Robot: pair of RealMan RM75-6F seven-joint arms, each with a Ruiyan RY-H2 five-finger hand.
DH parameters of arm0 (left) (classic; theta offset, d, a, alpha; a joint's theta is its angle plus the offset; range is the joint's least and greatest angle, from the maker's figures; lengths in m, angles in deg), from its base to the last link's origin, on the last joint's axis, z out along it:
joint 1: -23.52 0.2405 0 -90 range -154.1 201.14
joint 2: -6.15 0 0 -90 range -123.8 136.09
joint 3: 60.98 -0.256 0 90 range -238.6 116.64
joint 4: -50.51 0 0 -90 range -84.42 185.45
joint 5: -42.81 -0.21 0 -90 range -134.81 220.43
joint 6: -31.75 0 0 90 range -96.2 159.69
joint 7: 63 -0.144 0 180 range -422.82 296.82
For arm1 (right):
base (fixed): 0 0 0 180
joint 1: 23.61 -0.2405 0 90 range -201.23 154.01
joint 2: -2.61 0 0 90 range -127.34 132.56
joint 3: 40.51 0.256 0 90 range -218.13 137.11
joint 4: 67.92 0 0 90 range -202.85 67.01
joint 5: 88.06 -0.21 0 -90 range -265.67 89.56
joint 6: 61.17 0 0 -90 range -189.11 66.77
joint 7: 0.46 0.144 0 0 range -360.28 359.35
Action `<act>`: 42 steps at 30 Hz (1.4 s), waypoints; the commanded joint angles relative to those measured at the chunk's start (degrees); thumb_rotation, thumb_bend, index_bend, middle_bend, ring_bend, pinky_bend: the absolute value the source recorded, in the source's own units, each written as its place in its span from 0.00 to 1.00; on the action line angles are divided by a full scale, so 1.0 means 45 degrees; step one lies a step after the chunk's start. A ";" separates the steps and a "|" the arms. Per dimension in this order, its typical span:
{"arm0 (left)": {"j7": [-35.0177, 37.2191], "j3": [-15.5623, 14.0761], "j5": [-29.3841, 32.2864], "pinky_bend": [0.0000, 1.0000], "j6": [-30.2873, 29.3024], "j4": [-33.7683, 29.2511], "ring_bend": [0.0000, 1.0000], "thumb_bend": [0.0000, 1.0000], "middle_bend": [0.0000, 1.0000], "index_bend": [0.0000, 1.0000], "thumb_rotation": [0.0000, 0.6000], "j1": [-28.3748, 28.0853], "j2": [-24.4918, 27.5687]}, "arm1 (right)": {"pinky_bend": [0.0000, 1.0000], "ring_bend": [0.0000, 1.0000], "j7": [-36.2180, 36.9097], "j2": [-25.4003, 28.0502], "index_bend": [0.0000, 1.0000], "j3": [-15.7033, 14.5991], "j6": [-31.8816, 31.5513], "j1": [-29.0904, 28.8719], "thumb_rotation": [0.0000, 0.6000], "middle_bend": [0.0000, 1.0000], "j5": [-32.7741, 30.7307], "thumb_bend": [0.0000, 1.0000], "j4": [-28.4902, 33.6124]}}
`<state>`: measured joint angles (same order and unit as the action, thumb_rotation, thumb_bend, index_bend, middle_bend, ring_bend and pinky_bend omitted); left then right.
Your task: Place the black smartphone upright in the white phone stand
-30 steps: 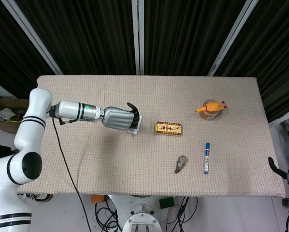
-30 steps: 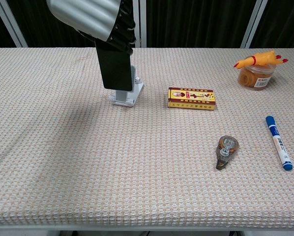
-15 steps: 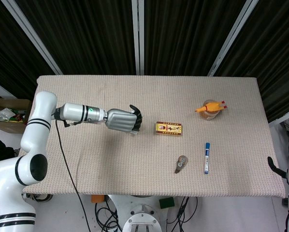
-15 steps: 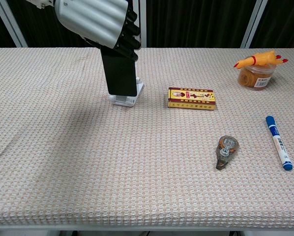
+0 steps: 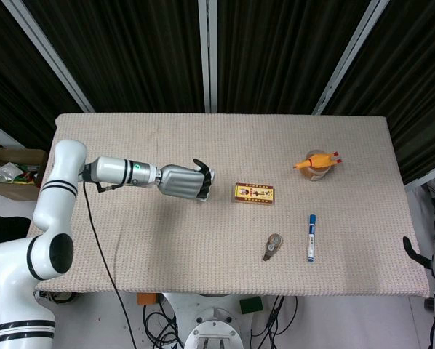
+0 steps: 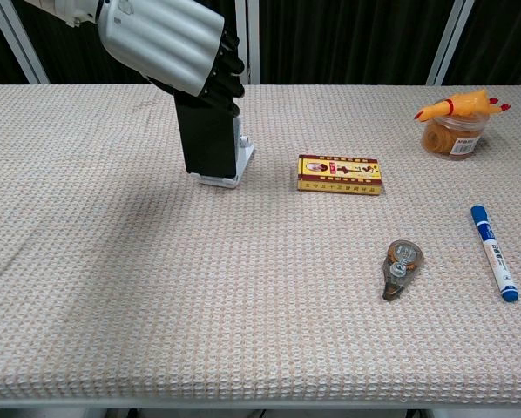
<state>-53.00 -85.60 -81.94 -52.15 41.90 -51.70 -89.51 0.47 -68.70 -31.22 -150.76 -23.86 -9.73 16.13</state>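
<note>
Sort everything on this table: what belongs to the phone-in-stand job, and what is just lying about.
Job:
black smartphone
white phone stand
left hand, holding the phone

Lying about:
yellow box
correction tape
blue marker
rubber chicken on a jar of rubber bands

Black smartphone (image 6: 208, 138) standing upright, dark face toward chest camera, lower edge sitting at front of white phone stand (image 6: 232, 169), top end hidden under left hand (image 6: 169, 43) gripping it. Stand resting on table left of centre, mostly hiding behind phone, only right side and base lip showing.
</note>
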 commanded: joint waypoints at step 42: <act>0.0399 -0.0359 0.1134 0.32 0.1302 0.0185 0.17 0.33 0.14 0.09 1.00 0.0230 -0.0262 | 0.00 0.00 0.0181 -0.0127 0.00 0.0021 0.0316 0.0019 1.00 0.00 -0.0240 0.29 -0.0341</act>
<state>-51.15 -87.26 -76.90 -46.36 42.73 -50.69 -90.73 1.29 -69.27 -31.12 -149.33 -23.78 -10.83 14.59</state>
